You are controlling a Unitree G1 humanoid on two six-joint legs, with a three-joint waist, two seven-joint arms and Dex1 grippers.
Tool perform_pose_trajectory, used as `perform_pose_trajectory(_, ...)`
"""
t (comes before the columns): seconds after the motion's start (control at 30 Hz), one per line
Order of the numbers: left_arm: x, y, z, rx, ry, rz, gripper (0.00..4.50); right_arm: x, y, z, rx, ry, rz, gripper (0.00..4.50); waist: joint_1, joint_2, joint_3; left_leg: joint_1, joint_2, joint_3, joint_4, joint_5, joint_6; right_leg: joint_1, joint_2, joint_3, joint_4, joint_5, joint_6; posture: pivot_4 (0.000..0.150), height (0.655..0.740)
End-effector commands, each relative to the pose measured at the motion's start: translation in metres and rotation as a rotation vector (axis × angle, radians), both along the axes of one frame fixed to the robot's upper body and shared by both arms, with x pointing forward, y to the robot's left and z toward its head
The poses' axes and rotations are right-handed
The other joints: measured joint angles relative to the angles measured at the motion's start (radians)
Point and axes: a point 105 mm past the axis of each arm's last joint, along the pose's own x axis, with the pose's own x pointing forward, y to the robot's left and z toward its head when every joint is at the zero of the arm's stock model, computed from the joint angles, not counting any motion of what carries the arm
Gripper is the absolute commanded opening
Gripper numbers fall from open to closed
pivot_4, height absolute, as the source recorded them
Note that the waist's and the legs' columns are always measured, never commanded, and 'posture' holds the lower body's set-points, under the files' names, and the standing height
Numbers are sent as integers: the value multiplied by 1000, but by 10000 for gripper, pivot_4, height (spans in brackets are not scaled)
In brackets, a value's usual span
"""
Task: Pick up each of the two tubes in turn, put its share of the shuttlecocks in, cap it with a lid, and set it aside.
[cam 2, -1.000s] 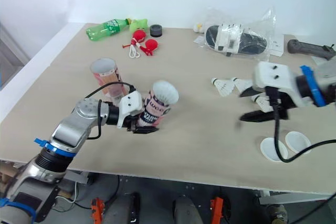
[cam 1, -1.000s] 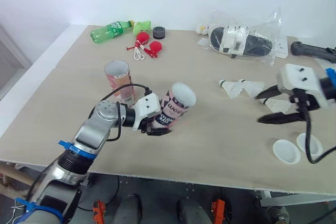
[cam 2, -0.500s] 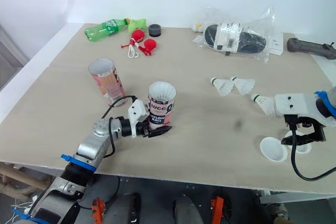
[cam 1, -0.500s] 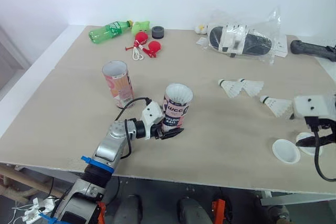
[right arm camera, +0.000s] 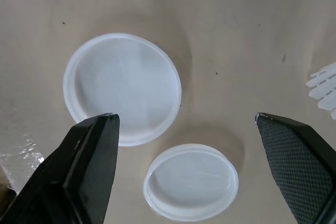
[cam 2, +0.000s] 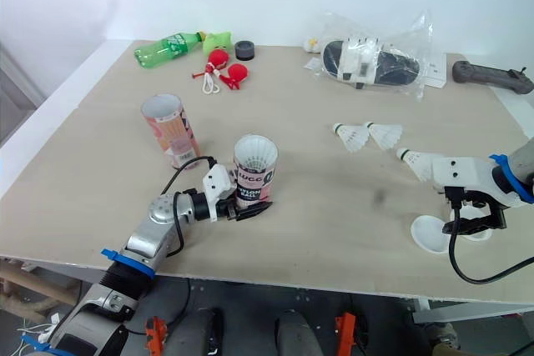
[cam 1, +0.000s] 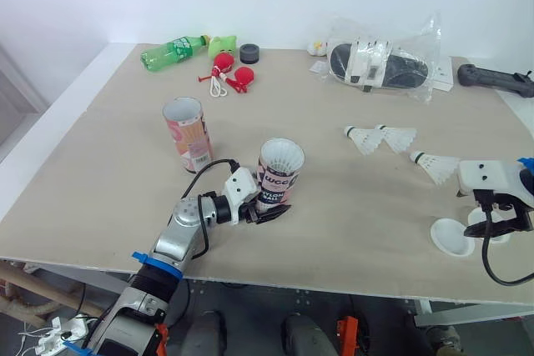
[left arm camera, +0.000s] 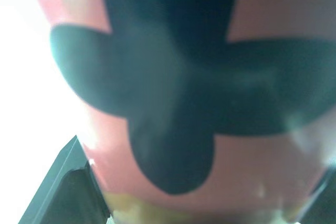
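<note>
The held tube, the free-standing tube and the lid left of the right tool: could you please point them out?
Held tube (cam 1: 279, 178): left eye view, printed side wall.
Free-standing tube (cam 1: 190, 137): left eye view, side wall.
Lid (cam 1: 451, 237): left eye view, disc centre.

Head pair: set high, facing forward and down across the bench (cam 1: 350, 223), far enough back to take in the whole top from near edge to wall, both arms included. Nearly the same scene in both eyes, shifted a little sideways from one to the other. Left wrist: pushed right up against the printed tube (left arm camera: 173, 103), too near to catch its outline. Right wrist: held close above the bench, facing straight down between the wide-spread fingers of the right pincer (right arm camera: 184, 116), taking in the larger lid (right arm camera: 122, 87), the smaller lid (right arm camera: 190, 181) and a shuttlecock's feather edge (right arm camera: 323, 85). Same two lids shared with the head pair, small there at the front right.
</note>
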Motion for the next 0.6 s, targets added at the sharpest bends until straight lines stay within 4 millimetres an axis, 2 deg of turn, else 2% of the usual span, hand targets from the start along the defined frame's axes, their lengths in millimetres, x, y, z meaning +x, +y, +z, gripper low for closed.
perform_pose_trajectory(0.03,-3,-3,-3,4,6,-10,32863,3,4,0,9,4,15,44471,0,0,0,0,0,0,0,0,0,0,0,0,0,0,0,1500,7400)
perform_pose_trajectory(0.27,-3,-3,-4,11,6,-10,32863,11,9,-22,10,44,26,44471,-1,0,0,0,0,0,2,0,0,1,0,0,0,0,1,1500,7400)
perform_pose_trajectory(0.5,-3,-2,-6,27,9,3,32863,13,5,-31,-4,81,-4,44471,-2,1,-1,1,0,0,2,0,0,3,0,0,0,1,1,1500,7400)
perform_pose_trajectory(0.6,-3,-1,-7,29,8,7,32863,13,4,-32,0,90,-10,36284,-3,0,0,3,0,-1,2,0,0,5,0,-1,0,1,1,1500,7400)
